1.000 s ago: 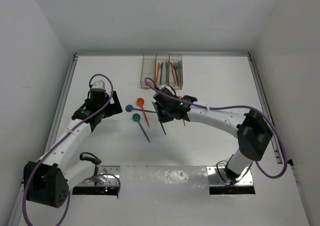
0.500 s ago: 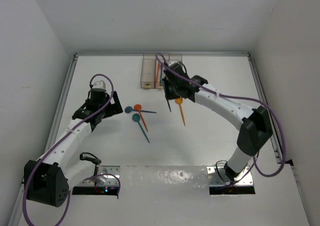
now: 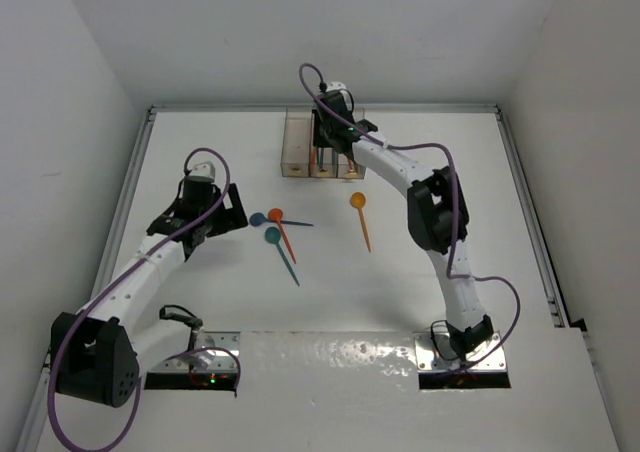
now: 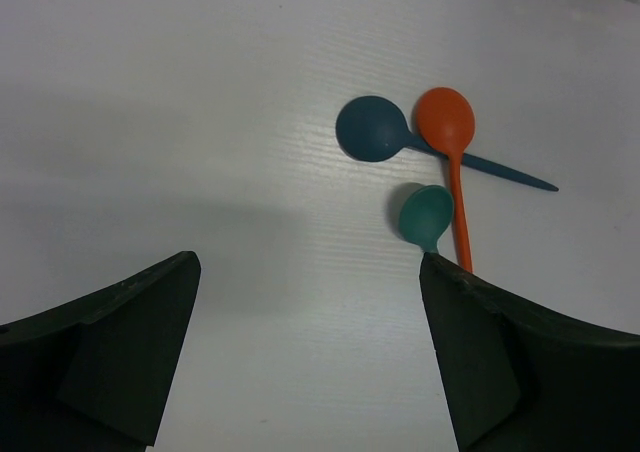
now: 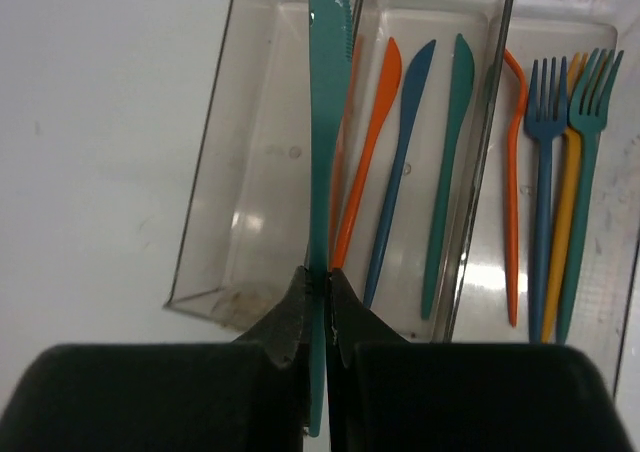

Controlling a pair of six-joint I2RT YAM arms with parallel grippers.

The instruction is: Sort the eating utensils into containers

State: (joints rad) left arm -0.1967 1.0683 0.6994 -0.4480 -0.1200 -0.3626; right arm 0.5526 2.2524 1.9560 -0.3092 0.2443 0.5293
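At the upper centre of the overhead view the right arm (image 3: 400,169) stretches over the containers (image 3: 296,160); the right jaws are closed on the lower end of a teal knife (image 5: 325,122); in the wrist view the knife runs straight up the frame, along the wall between the left and middle bins, and I cannot tell whether it touches them; the middle bin holds an orange knife (image 5: 372,152), a blue knife (image 5: 400,172) and another teal one; the right bin holds forks (image 5: 543,192). Left of centre on the desk (image 3: 450,192) lie a blue spoon (image 4: 370,129), an orange spoon (image 4: 445,117) crossing its handle, and a teal spoon (image 4: 427,214) just beside; a second orange spoon (image 3: 358,201) lies apart, right of centre. The left jaws stand wide open, holding nothing, over bare desk left of the three spoons.
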